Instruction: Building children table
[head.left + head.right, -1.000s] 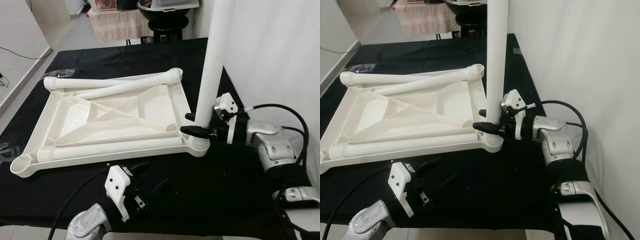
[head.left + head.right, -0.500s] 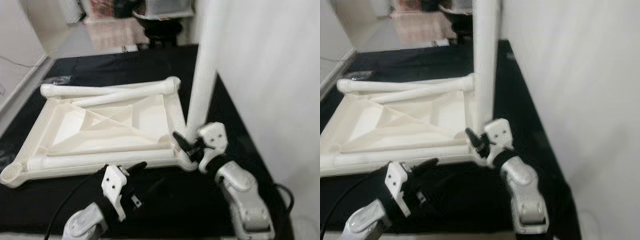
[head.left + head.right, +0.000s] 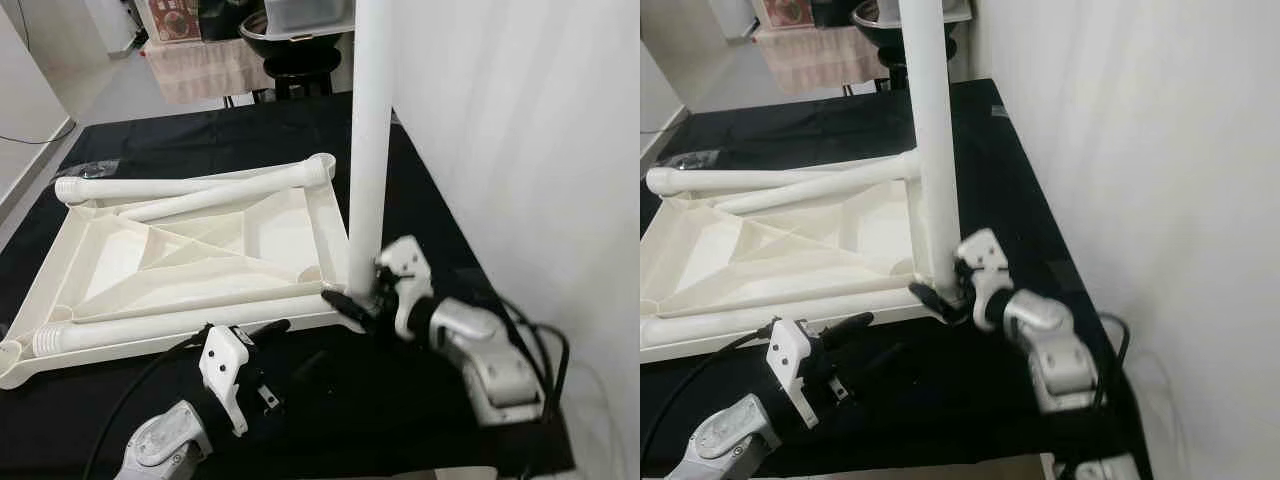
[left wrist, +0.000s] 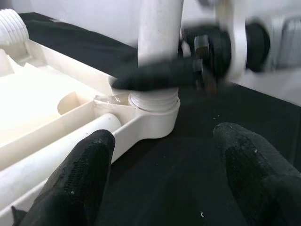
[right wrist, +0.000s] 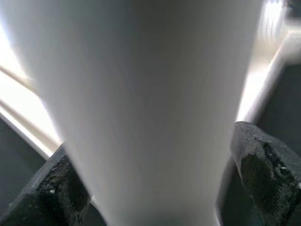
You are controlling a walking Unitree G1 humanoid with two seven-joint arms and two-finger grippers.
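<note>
The white table top [image 3: 250, 235] lies upside down on the black cloth. One white leg [image 3: 368, 150] stands upright in its near right corner socket [image 4: 153, 106]. My right gripper [image 3: 358, 296] is open around the base of this leg, one black finger [image 5: 258, 165] on each side. Three loose legs lie on the table top: one along the far edge [image 3: 190, 185], one slanted beside it [image 3: 215, 198], one along the near edge [image 3: 180, 322]. My left gripper [image 3: 300, 342] hovers open just in front of the near edge, its fingers [image 4: 84, 174] apart with nothing between them.
A white wall [image 3: 500, 150] rises close along the table's right edge. A black stool with a bowl [image 3: 300, 30] stands beyond the far edge. My right arm's cable [image 3: 535, 345] loops near the right corner. Bare black cloth [image 3: 400, 420] lies in front.
The camera has shifted. My right arm has swung round the upright leg from its right side to its front right, its gripper open around the base. The left gripper has stayed open near the front edge.
</note>
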